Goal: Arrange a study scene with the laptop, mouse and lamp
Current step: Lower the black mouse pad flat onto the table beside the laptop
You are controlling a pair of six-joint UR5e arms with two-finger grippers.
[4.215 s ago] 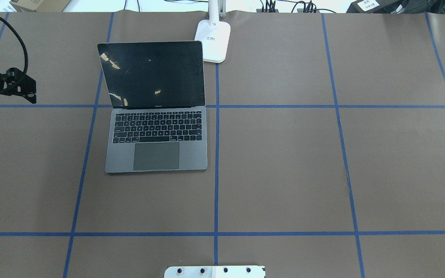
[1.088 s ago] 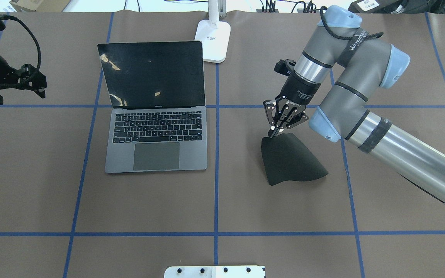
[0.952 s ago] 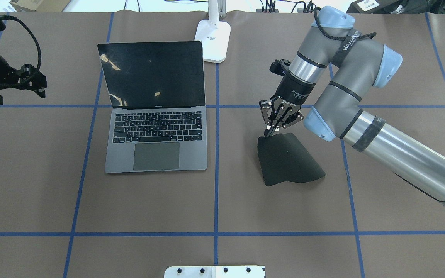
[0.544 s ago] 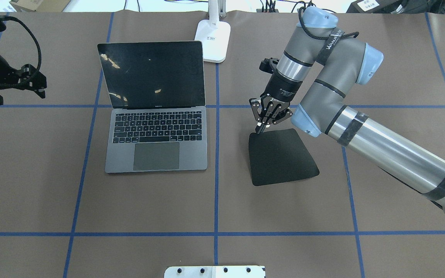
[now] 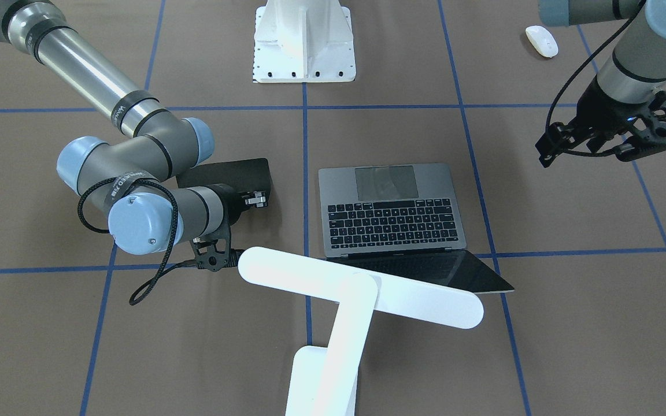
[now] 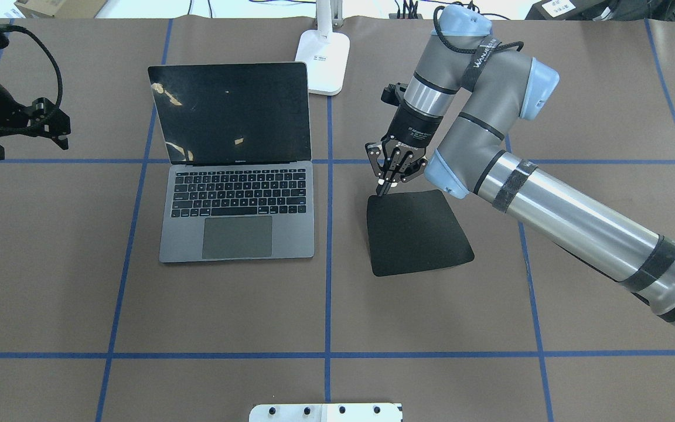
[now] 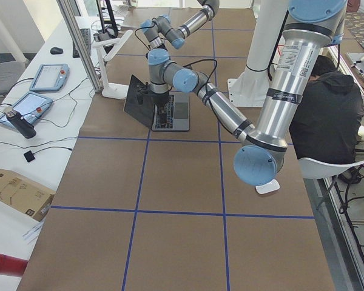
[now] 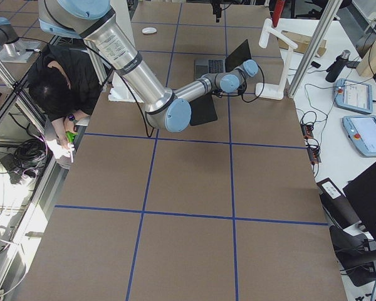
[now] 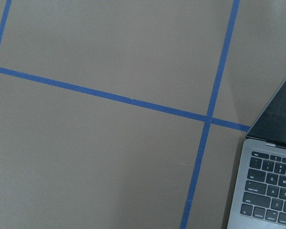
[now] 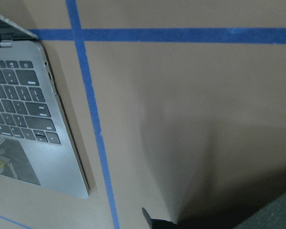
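Brown paper covered the table, where the right gripper, clamped on the black pad by its far corner just right of the laptop, appeared to be placing it; the next move would call for releasing it, then fetching the mouse, well off the laptop's front-left.

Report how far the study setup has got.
Done: the laptop lies open on the table, and the lamp stands just behind it. In hand: the right gripper pinches a corner of the black mouse pad, which is to the right of the laptop. Left: the mouse sits far off on the robot's left, untouched; the left gripper hovers open and empty.
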